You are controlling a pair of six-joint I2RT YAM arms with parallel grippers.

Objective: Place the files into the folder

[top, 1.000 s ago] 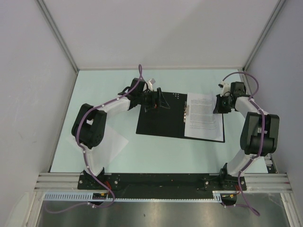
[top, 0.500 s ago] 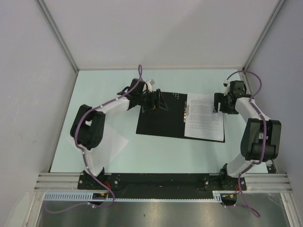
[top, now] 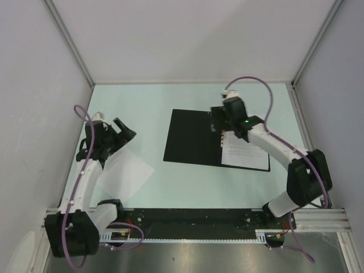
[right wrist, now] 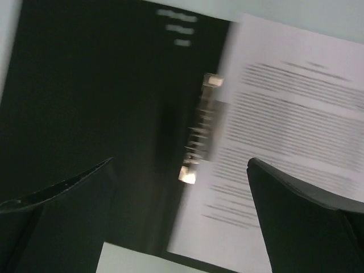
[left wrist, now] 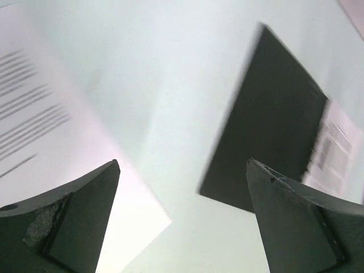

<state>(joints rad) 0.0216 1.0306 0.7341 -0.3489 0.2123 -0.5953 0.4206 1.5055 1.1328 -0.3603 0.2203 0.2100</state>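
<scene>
The folder (top: 192,136) lies open and flat in the middle of the table, black inside up. A printed file (top: 247,154) rests on its right half, beside the metal spine clip (right wrist: 199,131). Another file (top: 126,170), a loose sheet, lies on the table to the left. My left gripper (top: 125,129) hangs open above that sheet's far corner, nothing between its fingers; its wrist view shows the sheet (left wrist: 45,114) and the folder (left wrist: 273,131) beyond. My right gripper (top: 218,124) is open over the spine, straddling the clip and the page (right wrist: 296,114).
White walls close the table on three sides, with metal posts (top: 68,42) at the back corners. The black mounting rail (top: 187,217) runs along the near edge. Purple cables loop over both arms.
My left arm swung away from the folder's left half to the loose sheet at the left. My right gripper opened and moved from the page's right edge to over the spine.
</scene>
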